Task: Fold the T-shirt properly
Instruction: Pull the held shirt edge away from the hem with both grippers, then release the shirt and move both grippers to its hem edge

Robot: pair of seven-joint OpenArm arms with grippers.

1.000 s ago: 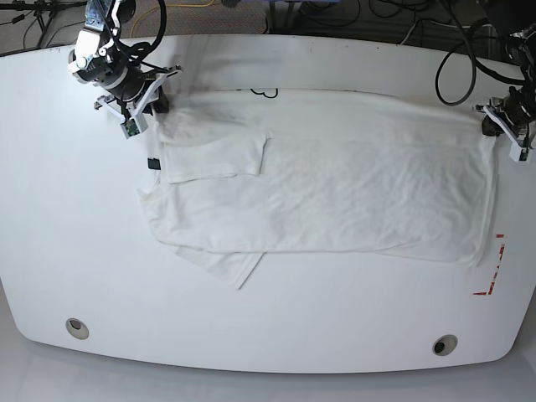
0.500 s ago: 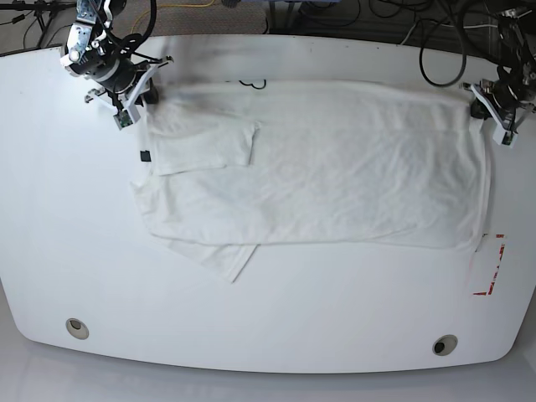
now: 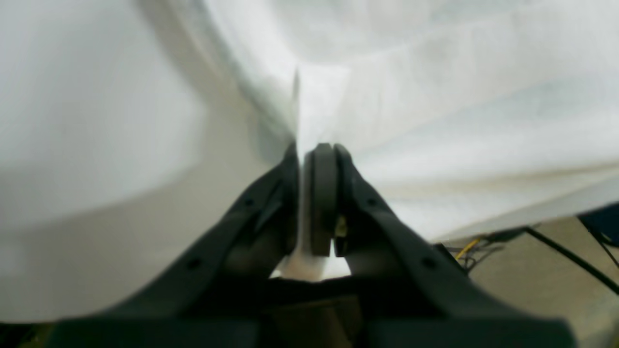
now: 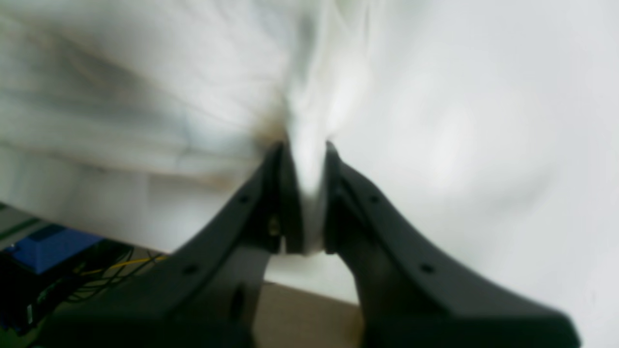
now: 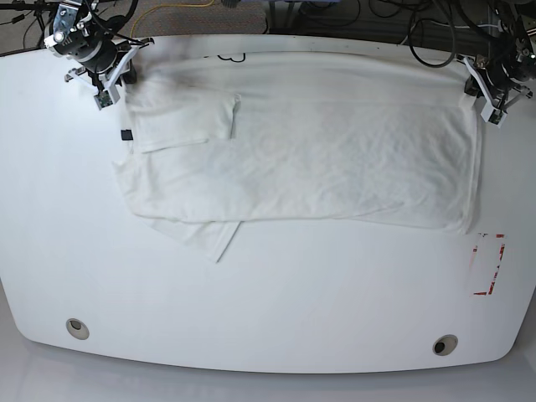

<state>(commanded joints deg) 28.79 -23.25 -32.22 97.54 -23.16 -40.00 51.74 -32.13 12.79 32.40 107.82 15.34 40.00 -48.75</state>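
The white T-shirt (image 5: pixel 310 151) lies stretched across the far half of the table, folded lengthwise, one sleeve (image 5: pixel 180 121) lying on top at the left and another sleeve (image 5: pixel 213 239) poking out below. A bit of black print (image 5: pixel 226 57) shows at its far edge. My right gripper (image 5: pixel 113 79) is shut on the shirt's far left corner; the white cloth (image 4: pixel 309 169) is pinched between its jaws. At the far right corner, my left gripper (image 5: pixel 484 99) is shut on the fabric (image 3: pixel 302 193) too.
A red tape mark (image 5: pixel 490 266) sits on the table near the right edge. Two round holes (image 5: pixel 77 327) (image 5: pixel 444 344) are near the front edge. Cables (image 5: pixel 435 25) hang beyond the table's far edge, close behind both grippers.
Both grippers have pulled the T-shirt toward the far edge of the table and slightly left. The whole shirt slid with them, and the cloth stayed clamped.
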